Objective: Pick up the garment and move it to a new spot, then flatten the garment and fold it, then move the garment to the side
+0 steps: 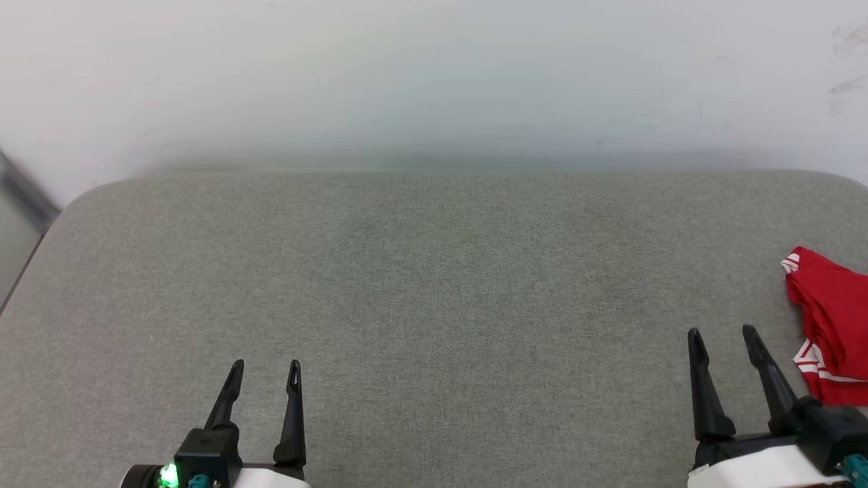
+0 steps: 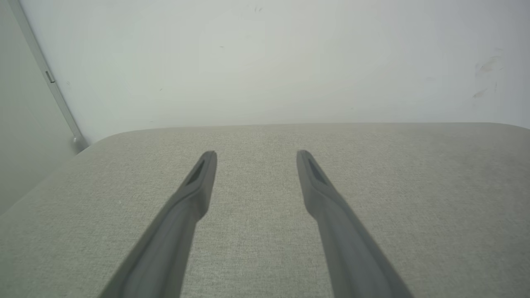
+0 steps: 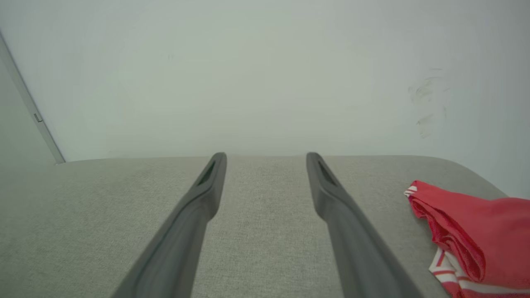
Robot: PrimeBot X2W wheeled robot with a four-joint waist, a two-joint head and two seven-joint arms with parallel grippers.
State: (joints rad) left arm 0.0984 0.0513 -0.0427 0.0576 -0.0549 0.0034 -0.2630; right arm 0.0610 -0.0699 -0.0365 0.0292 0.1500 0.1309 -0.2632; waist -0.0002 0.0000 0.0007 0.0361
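The garment (image 1: 831, 325) lay crumpled at the far right edge of the grey fabric-covered desk (image 1: 434, 271), partly cut off by the border of the head view. It was a red heap with a bit of red-and-white striped trim at its far tip and white marks at its near end.

The right gripper (image 1: 721, 331) hovered just to the left of it, apart from the cloth, with its two dark fingers spread wide and nothing between them. In the right wrist view the garment (image 3: 476, 231) sat to the right of that gripper (image 3: 266, 154), beside its right finger.

The left gripper (image 1: 265, 366) stood well away at the lower left, equally wide open and empty, over bare fabric (image 2: 256, 153). A pale wall (image 1: 434, 81) rose behind the desk.
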